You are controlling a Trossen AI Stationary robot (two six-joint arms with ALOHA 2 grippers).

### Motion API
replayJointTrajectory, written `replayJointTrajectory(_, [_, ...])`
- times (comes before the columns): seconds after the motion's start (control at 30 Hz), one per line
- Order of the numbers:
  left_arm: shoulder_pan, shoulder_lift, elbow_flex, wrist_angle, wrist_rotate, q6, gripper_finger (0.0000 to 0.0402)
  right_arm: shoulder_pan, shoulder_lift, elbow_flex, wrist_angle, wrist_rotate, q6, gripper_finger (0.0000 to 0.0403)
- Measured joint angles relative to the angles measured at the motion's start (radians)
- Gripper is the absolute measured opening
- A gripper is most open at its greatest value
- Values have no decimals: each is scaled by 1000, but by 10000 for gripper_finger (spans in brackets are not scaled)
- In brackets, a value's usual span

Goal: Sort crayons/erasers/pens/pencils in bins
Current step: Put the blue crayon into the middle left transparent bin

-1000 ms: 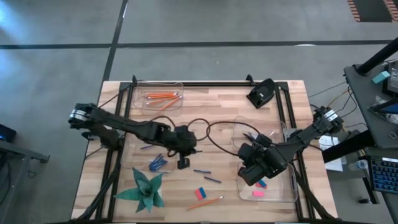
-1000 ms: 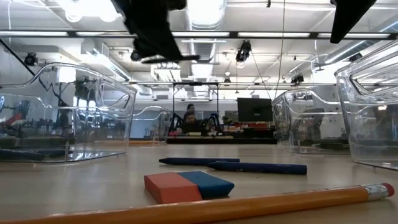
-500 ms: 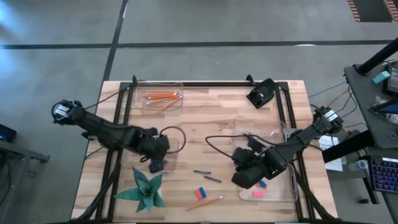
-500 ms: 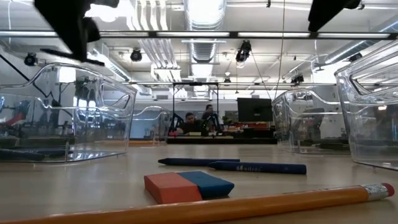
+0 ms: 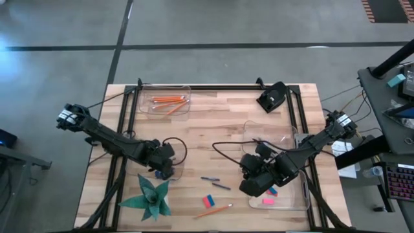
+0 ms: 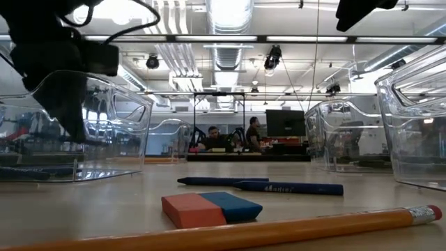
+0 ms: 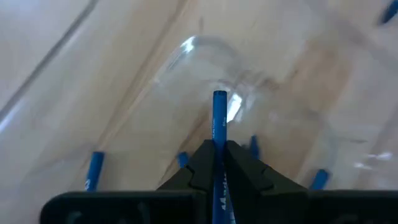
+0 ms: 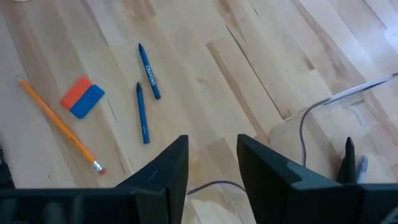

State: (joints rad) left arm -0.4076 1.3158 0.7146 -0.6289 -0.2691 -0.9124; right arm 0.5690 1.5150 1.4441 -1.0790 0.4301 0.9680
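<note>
My left gripper (image 7: pixel 219 163) is clamped on a blue crayon (image 7: pixel 219 127), which sticks straight out ahead of my fingertips, its long axis in line with the gripper and its blunt end aimed down into a clear bin (image 7: pixel 205 56). More blue crayons (image 7: pixel 94 171) lie on that bin's floor on either side of the one I hold. From above, that bin sits just above the green paper star (image 5: pixel 151 196), and my left arm reaches to it from the table's left edge, stretched low and slanting, with the wrist bent down over the bin (image 5: pixel 169 150). In the low view the gripper shows as a dark mass hanging in front of the near clear bin (image 6: pixel 104 139).

My right gripper (image 8: pixel 212 163) hovers with its fingers apart and nothing between them, well to the right of the star, at the left edge of a bin (image 5: pixel 294 202) that holds pink and blue erasers (image 5: pixel 268 201). That arm comes in from the table's right edge, angled down toward the middle.

On the bare wood between the star and that bin lie two blue crayons (image 8: pixel 148 71), nearly parallel and lengthwise beside each other, a red-and-blue eraser (image 8: pixel 82 97), and an orange pencil (image 8: pixel 61 126) lying slantwise with its eraser end nearest my right gripper. Farther from the star, at the table's back edge, another bin (image 5: pixel 165 101) holds orange pencils.
</note>
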Motion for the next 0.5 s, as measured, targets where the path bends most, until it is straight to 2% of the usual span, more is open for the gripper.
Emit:
replayJointTrajectory(0.23, [0,41,-28,-5,-1,-25,12,0,0,0,5,0,-2,128])
replayJointTrajectory(0.5, [0,81,-49,27,43,-81,12,0,0,0,7,0,-40,128])
